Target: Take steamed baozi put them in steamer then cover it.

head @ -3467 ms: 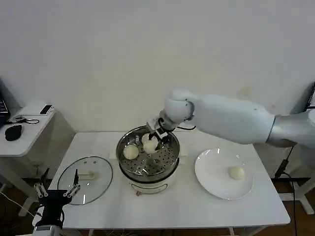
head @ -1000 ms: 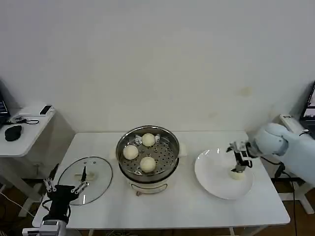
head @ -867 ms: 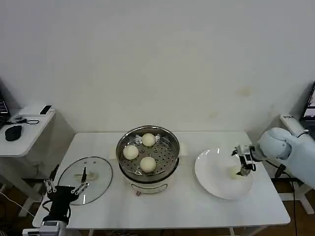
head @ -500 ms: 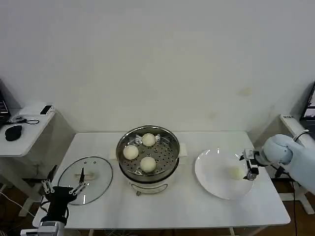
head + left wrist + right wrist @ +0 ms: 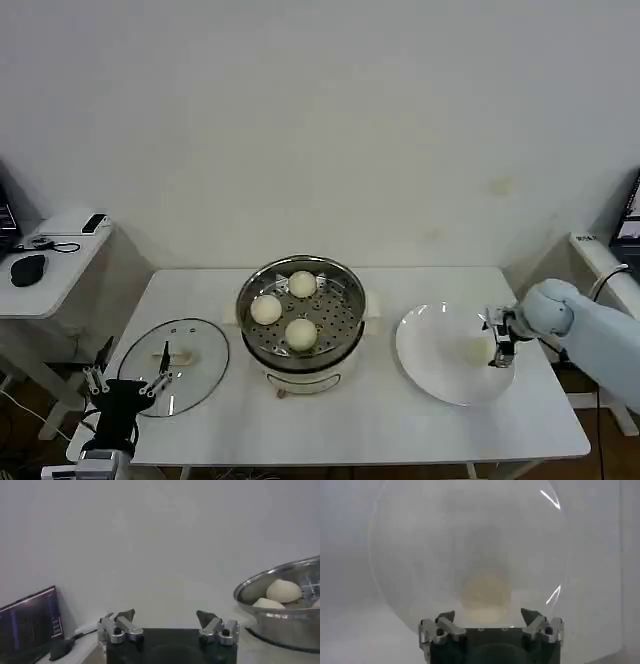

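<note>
Now the right hand [image 5: 497,342], open and empty at the last steamed baozi [image 5: 474,350], should straddle it, closing gently.

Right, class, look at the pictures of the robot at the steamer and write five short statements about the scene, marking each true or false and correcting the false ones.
1. Three steamed baozi lie in the steamer. True.
2. The cover sits on top of the steamer. False: it lies flat on the table to the steamer's left.
3. One baozi is on the white plate. True.
4. The right gripper is over the steamer. False: it is at the plate, beside the last baozi, fingers open.
5. The left gripper holds the cover's handle. False: it is open near the table's front edge, by the cover.
</note>
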Robot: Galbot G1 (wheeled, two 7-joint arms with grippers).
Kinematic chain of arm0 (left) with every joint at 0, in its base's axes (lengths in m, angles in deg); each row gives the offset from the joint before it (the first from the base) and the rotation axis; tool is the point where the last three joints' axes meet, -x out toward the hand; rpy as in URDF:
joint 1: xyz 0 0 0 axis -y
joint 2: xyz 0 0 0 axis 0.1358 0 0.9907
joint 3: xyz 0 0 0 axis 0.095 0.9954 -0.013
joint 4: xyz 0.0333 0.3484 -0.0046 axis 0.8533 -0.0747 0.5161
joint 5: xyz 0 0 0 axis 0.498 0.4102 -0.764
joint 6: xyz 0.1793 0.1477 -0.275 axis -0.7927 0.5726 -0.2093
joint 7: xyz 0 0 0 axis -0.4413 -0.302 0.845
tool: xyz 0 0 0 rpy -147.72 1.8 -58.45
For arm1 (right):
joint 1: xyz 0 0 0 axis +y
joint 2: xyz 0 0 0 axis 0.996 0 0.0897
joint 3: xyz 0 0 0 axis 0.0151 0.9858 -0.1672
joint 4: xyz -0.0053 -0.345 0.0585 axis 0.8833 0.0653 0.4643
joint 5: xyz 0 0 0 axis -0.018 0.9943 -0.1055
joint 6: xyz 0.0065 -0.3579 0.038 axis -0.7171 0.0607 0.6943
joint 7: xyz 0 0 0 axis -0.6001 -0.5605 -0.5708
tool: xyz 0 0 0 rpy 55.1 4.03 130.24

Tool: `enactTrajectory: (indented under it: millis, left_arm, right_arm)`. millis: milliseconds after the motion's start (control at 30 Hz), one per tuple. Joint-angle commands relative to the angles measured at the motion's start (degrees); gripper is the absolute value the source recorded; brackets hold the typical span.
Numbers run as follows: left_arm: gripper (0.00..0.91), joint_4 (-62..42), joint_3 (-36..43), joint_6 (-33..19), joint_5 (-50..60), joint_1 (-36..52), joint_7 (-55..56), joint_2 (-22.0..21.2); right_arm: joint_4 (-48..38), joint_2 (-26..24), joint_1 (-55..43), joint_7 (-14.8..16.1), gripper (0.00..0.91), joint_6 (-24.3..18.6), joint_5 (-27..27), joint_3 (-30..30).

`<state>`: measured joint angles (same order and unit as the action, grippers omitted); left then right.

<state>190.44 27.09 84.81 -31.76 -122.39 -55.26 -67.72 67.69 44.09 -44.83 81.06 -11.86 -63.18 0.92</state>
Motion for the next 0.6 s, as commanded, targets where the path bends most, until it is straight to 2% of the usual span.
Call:
enactTrajectory:
  millis: [33,400,600]
  left_arm:
    - [0.907,-0.49,-0.16,0.01,0.02,0.03,0.01,-0.09]
    - [0.907,-0.32,-0.23,0.04,-0.01,0.05,0.02,-0.31]
    - [0.907,0.03,-0.49,0.04,-0.06,-0.25,0.03,-0.23]
  right_arm:
    - [-4.76,4.81,0.90,0.23,0.786,-0.31,1.02,-0.90]
    - [-4.37,4.20,-0.42,0.93,0.645,0.81,1.09,0.20]
    - [-2.91,2.89,-1.47,2.31,0.645,1.14,0.68,0.37]
